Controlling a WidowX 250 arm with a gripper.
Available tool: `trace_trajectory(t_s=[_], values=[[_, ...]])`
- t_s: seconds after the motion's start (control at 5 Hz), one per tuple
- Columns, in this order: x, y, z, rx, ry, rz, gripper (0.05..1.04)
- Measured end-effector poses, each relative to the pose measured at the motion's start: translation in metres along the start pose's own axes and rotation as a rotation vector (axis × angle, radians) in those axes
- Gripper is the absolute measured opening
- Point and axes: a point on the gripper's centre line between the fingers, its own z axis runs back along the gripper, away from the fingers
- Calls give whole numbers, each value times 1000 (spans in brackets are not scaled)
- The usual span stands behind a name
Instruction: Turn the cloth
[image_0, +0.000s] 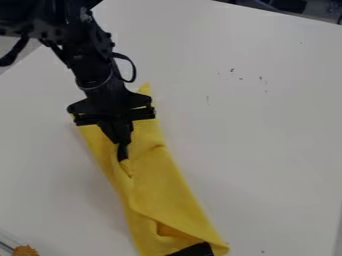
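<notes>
ok so your yellow cloth (160, 187) is lying long-ways on the white desk (274, 150), running from under the arm down to the near edge of the view. it's not flat: there's a crease along the middle, and at its lower end a corner is folded over, with something black (194, 250) poking out from under it. can't tell what that is, or if it's part of the fabric.

your gripper (123, 153) is pointing down on the upper half of the cloth, left of its centerline. the jaws look closed to me, pinching a small raised fold. the arm (93, 65) comes in from beyond the cloth's upper left, and covers part of that end.

off to the left of the cloth's lower end, well apart, you've got a brown lump (25, 250). right of the cloth there are just some dark specks (232, 70).

i'd say you're at the grab-and-turn step. make sure the pinch is solid, lift only a little so the far end drags instead of bunching, then swing it slowly. it's a long floppy strip, so the lower end will probably lag or fold under. i'd steer that end clear of the lump too.
</notes>
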Motion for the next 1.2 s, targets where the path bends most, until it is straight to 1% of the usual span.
trace_trajectory(t_s=[0.2,0.4,0.6,0.8,1.0,1.2], values=[[0,13,-12,-18,1,-42,226],[6,17,-17,7,10,-90,487],[15,12,-10,58,30,-135,792],[24,6,0,128,56,-191,1001],[40,-5,15,179,64,-290,1005],[43,-19,14,173,93,-339,999]])
